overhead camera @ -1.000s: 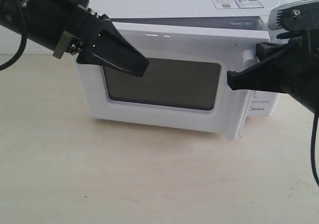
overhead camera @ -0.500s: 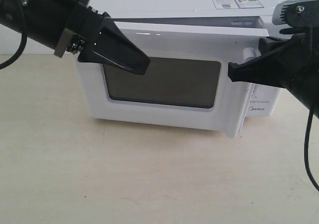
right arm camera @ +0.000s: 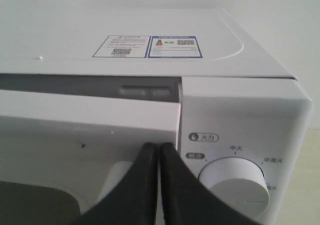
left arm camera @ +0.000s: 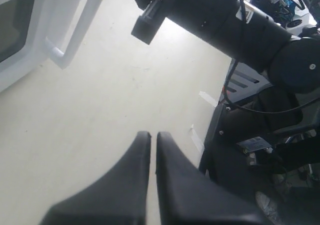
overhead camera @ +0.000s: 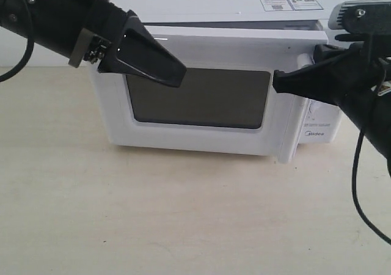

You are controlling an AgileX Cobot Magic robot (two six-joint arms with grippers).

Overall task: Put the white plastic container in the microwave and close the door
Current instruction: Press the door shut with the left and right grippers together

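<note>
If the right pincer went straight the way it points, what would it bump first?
Probably the microwave door, near its edge by the knob; the shut right pincer looks almost against it.

Both arms matte black. Left arm [overhead camera: 49,15], upper left: round body, grey flange plate [overhead camera: 76,50] with bolts, thin black cable [overhead camera: 19,66]. Left gripper [overhead camera: 179,77]: glossy tapered wedge fingers. Right arm [overhead camera: 366,98], right edge: silver-grey housing [overhead camera: 361,15] with screw, black cable below [overhead camera: 354,183]. Right gripper [overhead camera: 278,82]: same tapered black fingers.
</note>
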